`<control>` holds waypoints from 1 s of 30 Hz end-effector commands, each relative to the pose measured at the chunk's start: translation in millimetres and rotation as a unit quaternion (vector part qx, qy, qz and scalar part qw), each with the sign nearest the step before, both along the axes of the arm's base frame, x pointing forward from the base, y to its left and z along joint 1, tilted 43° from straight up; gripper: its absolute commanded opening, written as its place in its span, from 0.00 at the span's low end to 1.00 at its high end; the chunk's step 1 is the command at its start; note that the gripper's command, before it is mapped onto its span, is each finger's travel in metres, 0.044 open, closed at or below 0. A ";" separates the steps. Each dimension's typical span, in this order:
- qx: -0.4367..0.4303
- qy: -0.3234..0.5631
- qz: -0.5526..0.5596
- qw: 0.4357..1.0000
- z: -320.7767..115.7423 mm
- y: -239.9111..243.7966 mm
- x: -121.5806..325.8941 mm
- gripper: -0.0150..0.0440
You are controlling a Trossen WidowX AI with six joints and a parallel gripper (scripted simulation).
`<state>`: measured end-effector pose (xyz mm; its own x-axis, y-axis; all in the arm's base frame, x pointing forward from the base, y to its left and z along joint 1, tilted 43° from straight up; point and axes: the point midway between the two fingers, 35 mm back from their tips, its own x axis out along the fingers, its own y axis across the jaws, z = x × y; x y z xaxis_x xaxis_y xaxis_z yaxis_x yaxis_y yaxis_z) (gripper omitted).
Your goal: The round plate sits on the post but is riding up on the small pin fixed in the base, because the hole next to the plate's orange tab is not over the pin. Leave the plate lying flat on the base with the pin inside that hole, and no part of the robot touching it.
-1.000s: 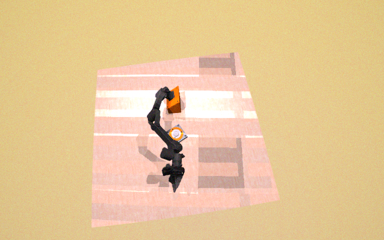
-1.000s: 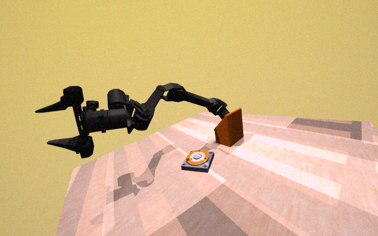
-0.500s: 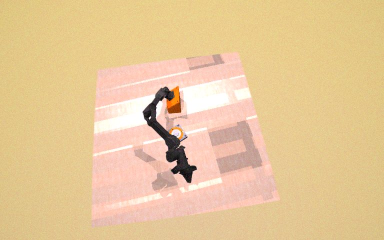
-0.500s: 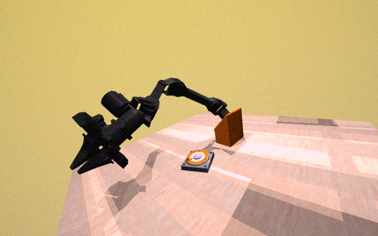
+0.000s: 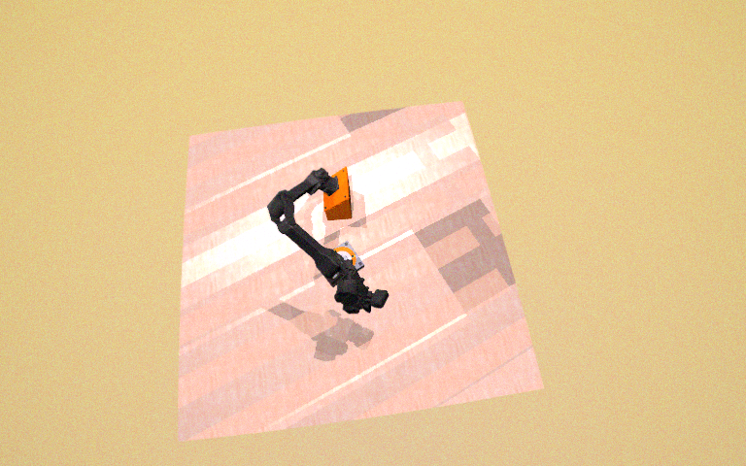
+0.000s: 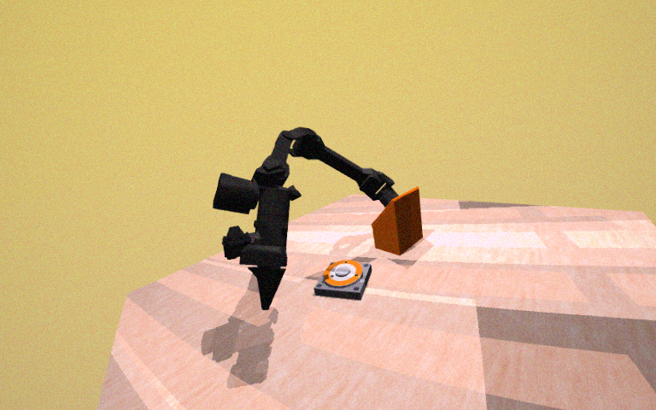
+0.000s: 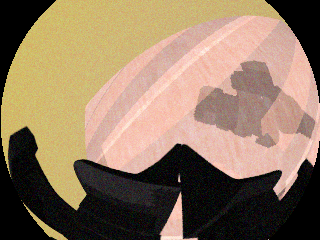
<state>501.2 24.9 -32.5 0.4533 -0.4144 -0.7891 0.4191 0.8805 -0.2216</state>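
The round plate, with an orange ring and a pale centre, sits around the post on the square grey base. The arm hides part of it in the top view. The plate's tab and pin hole are too small to make out clearly, and I cannot tell how far it tilts. My gripper is shut and empty. It points down above the table, in front and to the left of the base in the exterior view, and touches neither plate nor base. The wrist view shows no plate.
The orange wedge-shaped block stands behind the base, at the arm's foot. The arm arches over beside the base. The pink patterned table carries the arm's shadow; its edge shows in the wrist view.
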 end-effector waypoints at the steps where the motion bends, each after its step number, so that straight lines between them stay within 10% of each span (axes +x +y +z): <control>1: -0.074 0.150 0.003 0.986 -4.0 -21.6 -76.2 0.25; 9: -0.163 0.331 0.022 0.929 18.5 -49.7 -168.9 0.25; 30: -0.167 0.338 0.023 0.926 -9.5 -88.3 -175.8 0.25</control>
